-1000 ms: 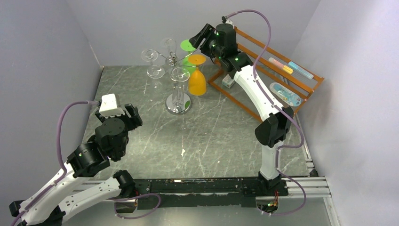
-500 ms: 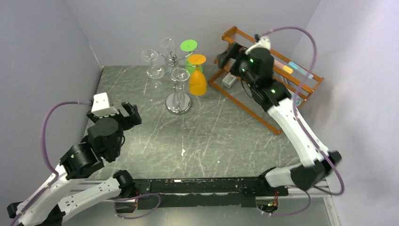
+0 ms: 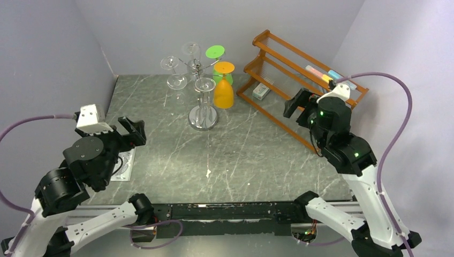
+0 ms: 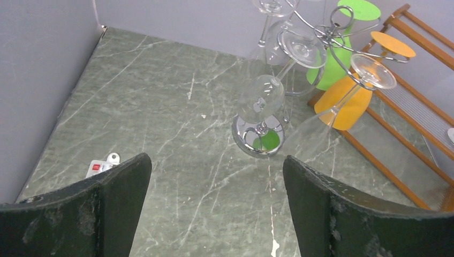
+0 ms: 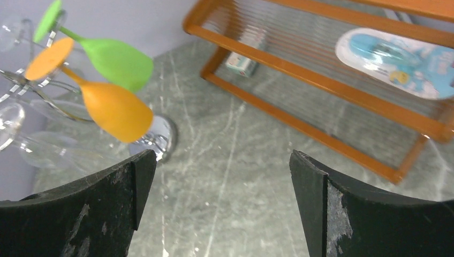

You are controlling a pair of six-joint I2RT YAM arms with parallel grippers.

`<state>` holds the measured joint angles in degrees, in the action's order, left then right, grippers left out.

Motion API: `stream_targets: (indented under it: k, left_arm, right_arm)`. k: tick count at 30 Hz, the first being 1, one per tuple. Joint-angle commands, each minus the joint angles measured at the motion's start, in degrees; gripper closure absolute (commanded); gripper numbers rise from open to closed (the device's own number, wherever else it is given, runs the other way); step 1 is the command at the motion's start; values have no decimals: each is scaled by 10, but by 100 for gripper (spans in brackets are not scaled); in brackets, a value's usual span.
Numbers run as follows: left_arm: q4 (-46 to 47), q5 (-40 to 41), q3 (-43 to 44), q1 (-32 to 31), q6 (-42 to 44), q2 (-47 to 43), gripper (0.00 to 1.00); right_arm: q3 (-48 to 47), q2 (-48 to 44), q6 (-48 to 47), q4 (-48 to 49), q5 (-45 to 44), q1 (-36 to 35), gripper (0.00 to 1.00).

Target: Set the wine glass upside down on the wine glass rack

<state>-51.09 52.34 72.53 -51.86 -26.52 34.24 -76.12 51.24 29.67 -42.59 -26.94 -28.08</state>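
Note:
The chrome wine glass rack (image 3: 203, 119) stands at the back middle of the table on its round mirrored base (image 4: 258, 140). Several wine glasses hang upside down from its arms: clear ones (image 3: 176, 81), a green one (image 3: 215, 52) and an orange one (image 3: 224, 91). My left gripper (image 3: 131, 127) is open and empty at the left, well short of the rack. My right gripper (image 3: 297, 107) is open and empty at the right, beside the wooden shelf. The left wrist view shows the open left gripper (image 4: 217, 166) above bare table. In the right wrist view the right gripper (image 5: 222, 160) faces bare table and the wooden shelf.
An orange-brown wooden slatted shelf (image 3: 300, 64) fills the back right and holds a blue package (image 5: 396, 53); a small box (image 3: 260, 91) sits under it. A small white device (image 3: 122, 163) lies on the table under my left arm. Grey walls close in on both sides and at the back.
My right arm has pulled back from the rack to the right front, its jaws opening. My left arm has drawn back to the left, jaws opening wider.

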Motion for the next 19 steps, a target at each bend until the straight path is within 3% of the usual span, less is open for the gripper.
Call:
stream_targets:
  k: [1, 7, 19]
  left_arm:
    - [-65, -46, 51, -2, 28, 9, 3]
    - [-80, -50, 95, -2, 43, 14, 3]
    - [-46, -61, 82, -1, 65, 0, 4]
  right_arm:
    - [-27, -31, 3, -114, -33, 3, 0]
    - [-43, -50, -1, -150, -53, 3, 0]
    - [-61, -67, -18, -149, -48, 3, 0]
